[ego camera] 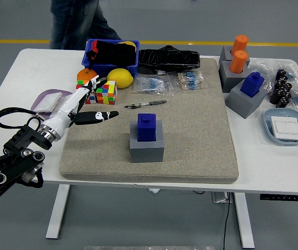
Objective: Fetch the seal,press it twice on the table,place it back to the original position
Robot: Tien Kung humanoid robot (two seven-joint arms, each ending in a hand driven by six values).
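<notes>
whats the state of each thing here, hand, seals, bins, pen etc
left hand: open, empty, over the mat's left edge
blue seal: upright in grey holder, untouched
second blue seal: upright in its holder
orange seals: upright in holder
pen: lying flat on mat
blue bin: filled with dark items

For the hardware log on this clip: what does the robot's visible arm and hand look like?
Only the left arm shows: black, blocky links with round silver-ringed joints and a black cable loop arching beside the wrist. A ribbed metallic cuff joins it to the left hand, which is white-shelled with black finger segments and small white fingertip marks.
</notes>
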